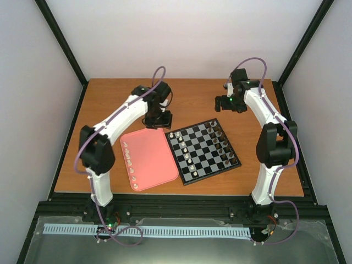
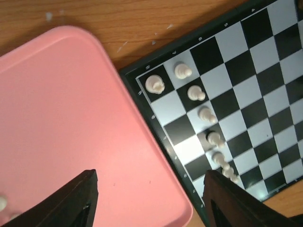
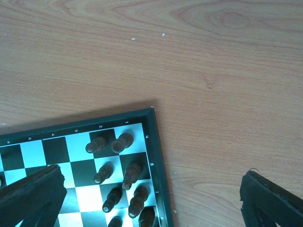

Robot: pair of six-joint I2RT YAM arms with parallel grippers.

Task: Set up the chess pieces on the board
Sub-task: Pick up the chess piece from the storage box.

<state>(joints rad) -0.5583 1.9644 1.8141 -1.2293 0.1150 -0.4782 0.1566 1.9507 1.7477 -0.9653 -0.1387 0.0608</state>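
- Left gripper [image 1: 158, 119] first: I have it hanging at about 11 o'clock off the board [image 1: 212, 176], over the far corner of the pink tray [image 1: 151, 165].
- On its wrist camera the two dark fingers [image 2: 75, 203] stand partway spread. There's nothing between them and nothing touching them, just bare pink tray and the board's rim below.
- Right gripper [image 1: 226, 103] sits at about 1 o'clock from the board, above the bare wooden table [image 1: 110, 99].
- Its own camera puts one finger at each edge of the view, one pad [image 3: 33, 194] at 8 o'clock and the other at 4 o'clock. That's spread wide, empty and clear of everything.
- Chess pieces [image 2: 195, 93] next: the pale ones on the board run in a line one file in from its 9 o'clock edge, the side next to the tray.
- One more pale piece [image 2: 155, 85] stands alone in the corner square at 11 o'clock.
- A second row of pale pieces [image 1: 130, 164] stands on the tray, along its 9 o'clock side.
- The dark pieces [image 3: 122, 142] fill two files on the board's 3 o'clock side.
- Writing: small white coordinate marks run along the black rim. From the left wrist I read what look like 4, 5 and 6.
- From the right wrist I read 2 and 1 by the corner. The remaining marks are too small for me to read.
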